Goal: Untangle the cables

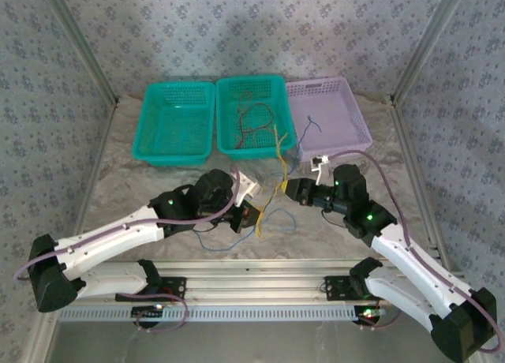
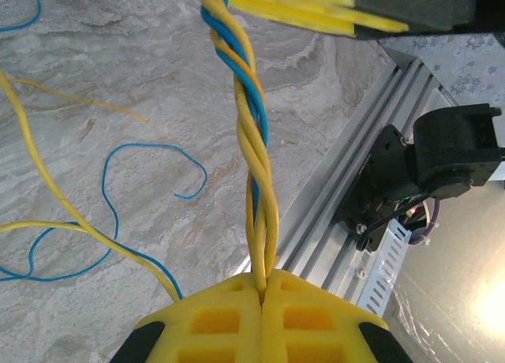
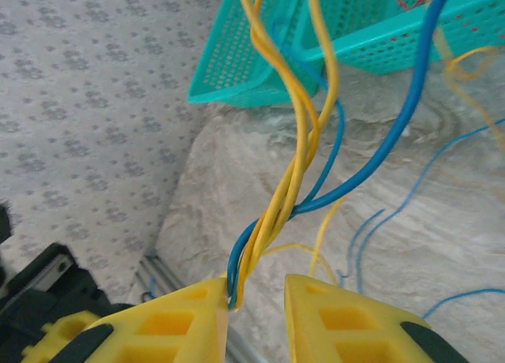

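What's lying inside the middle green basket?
Inside the middle basket lie thin red cables, loosely tangled, and a yellow cable crossing the near rim. Whatever sits tight against its near wall is hidden.

Soft even light, faint shadows — corner glare, wrist views mostly sharp

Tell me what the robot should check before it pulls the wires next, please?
1. Left tool shut on the twisted cables: ok.
2. Right tool gripping them: not ok, its jaws stand apart.
3. Yellow and blue strands separated: not ok, they are wound together.
4. Bundle straight between both tools: ok.
5. Loose blue cable on the table free of knots: cannot tell.
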